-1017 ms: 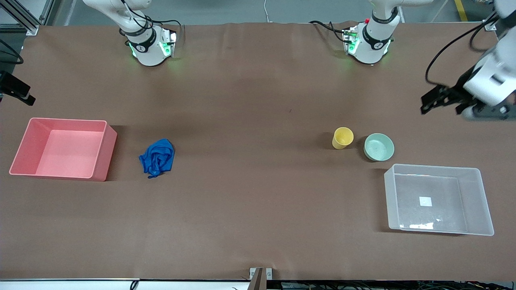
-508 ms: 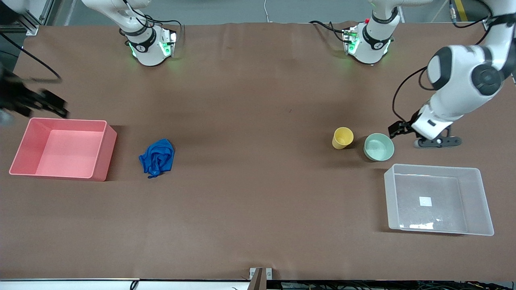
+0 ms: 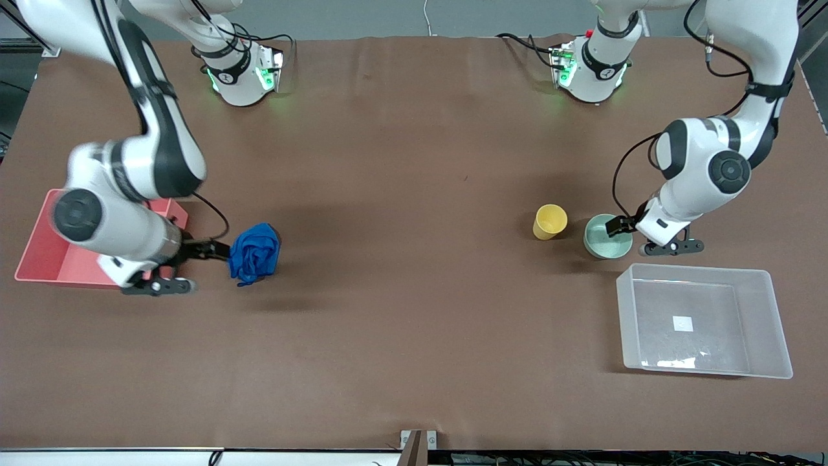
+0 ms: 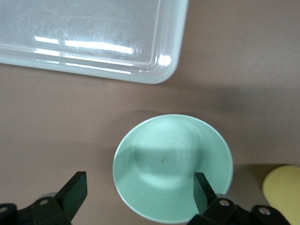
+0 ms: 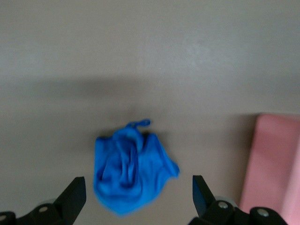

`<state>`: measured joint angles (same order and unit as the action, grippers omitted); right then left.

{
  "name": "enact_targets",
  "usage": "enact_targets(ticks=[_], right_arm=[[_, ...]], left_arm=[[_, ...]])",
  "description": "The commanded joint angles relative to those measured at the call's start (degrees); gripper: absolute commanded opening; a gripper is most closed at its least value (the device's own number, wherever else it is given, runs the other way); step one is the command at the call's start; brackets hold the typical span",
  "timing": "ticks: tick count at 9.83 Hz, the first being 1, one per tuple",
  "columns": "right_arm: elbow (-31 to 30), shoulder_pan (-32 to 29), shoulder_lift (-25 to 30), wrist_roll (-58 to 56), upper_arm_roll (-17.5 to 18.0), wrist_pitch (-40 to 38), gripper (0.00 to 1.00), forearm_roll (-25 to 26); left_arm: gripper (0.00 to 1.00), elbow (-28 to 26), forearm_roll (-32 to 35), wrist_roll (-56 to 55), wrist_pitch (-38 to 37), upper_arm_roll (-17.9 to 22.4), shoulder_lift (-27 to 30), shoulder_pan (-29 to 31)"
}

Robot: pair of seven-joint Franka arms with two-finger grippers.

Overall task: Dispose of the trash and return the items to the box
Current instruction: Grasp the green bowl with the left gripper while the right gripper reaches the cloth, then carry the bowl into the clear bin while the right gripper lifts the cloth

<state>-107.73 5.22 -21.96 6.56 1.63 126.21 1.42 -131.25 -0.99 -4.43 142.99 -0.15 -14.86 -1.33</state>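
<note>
The blue cloth [image 3: 255, 253] lies wadded on the table beside the pink bin. My right gripper [image 3: 217, 250] is open well above the cloth's bin-side edge; in the right wrist view the cloth [image 5: 131, 168] sits between its spread fingers [image 5: 75, 194]. The mint-green bowl [image 3: 607, 237] stands beside the yellow cup [image 3: 550, 221]. My left gripper [image 3: 618, 225] is open over the bowl. In the left wrist view [image 4: 139, 197] one finger [image 4: 202, 190] is over the bowl's [image 4: 172, 166] inside and the other is outside its rim. The clear box [image 3: 623, 304] is empty.
The pink bin [image 3: 45, 268] stands at the right arm's end of the table, partly hidden by the right arm; its wall shows in the right wrist view [image 5: 276, 164]. The box corner [image 4: 164, 75] and the cup [image 4: 283, 187] show in the left wrist view.
Both arms have swung in from the table's ends and come down. The right gripper is now well above the cloth and the left gripper is over the bowl. The objects have not moved.
</note>
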Motion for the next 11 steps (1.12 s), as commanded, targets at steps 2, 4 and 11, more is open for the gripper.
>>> enact_targets(ticks=[2,4,11], right_arm=[[-12.4,-0.7,-0.9,0.6,1.0,15.3,1.0,0.4],[-15.1,-0.4,-2.5,0.7,1.4,19.1,1.0,0.4],[-12.7,-1.0,-2.6,4.9,2.8,16.5,0.0,0.4]], left_arm=[[0.85,-0.1,0.0,0.4,2.6,0.4,-4.4,0.0],[0.26,-0.1,0.0,0.3,3.4,0.4,-5.8,0.0],[0.01,0.4,0.0,0.8,-12.0,0.4,7.3,0.3]])
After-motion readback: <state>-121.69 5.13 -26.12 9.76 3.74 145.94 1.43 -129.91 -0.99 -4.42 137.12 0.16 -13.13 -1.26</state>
